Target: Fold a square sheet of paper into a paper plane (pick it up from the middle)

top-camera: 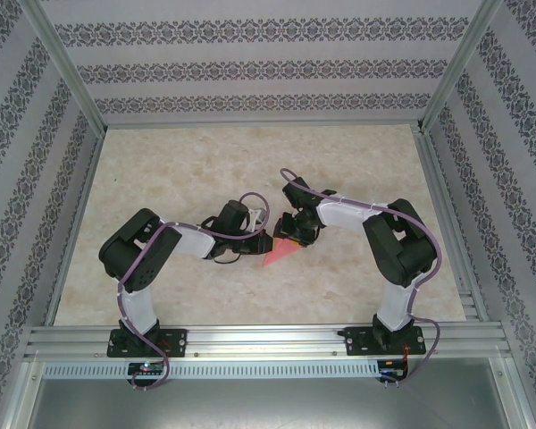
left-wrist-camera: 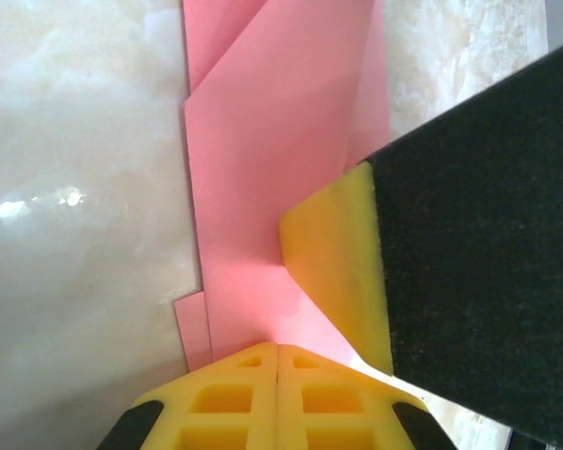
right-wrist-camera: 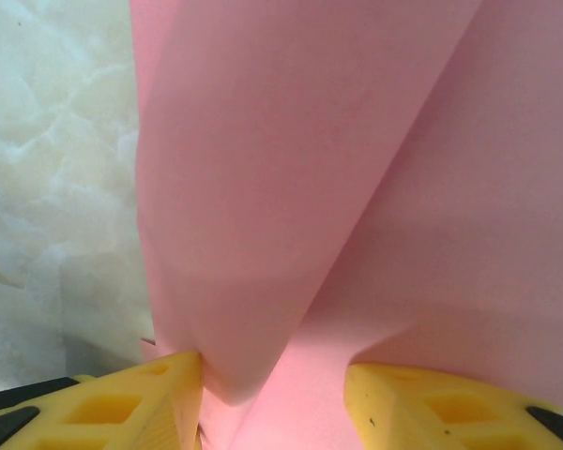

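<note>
The pink-red sheet of paper (top-camera: 280,257) lies creased into a pointed shape on the marble table (top-camera: 205,170), between the two arms. My left gripper (top-camera: 261,239) is shut, its yellow fingertips (left-wrist-camera: 253,361) pressed together at the near edge of the folded paper (left-wrist-camera: 272,169), which lies flat beyond them. My right gripper (top-camera: 295,234) stands open astride the paper. A lifted, curled flap of the paper (right-wrist-camera: 263,187) rises between its fingers (right-wrist-camera: 159,394) and touches the left one. One right finger's yellow pad (left-wrist-camera: 333,262) rests on the paper in the left wrist view.
Aluminium frame posts (top-camera: 67,80) and patterned walls (top-camera: 250,67) enclose the table on three sides. A metal rail (top-camera: 268,340) with both arm bases runs along the near edge. Bare marble (top-camera: 205,170) lies behind the grippers.
</note>
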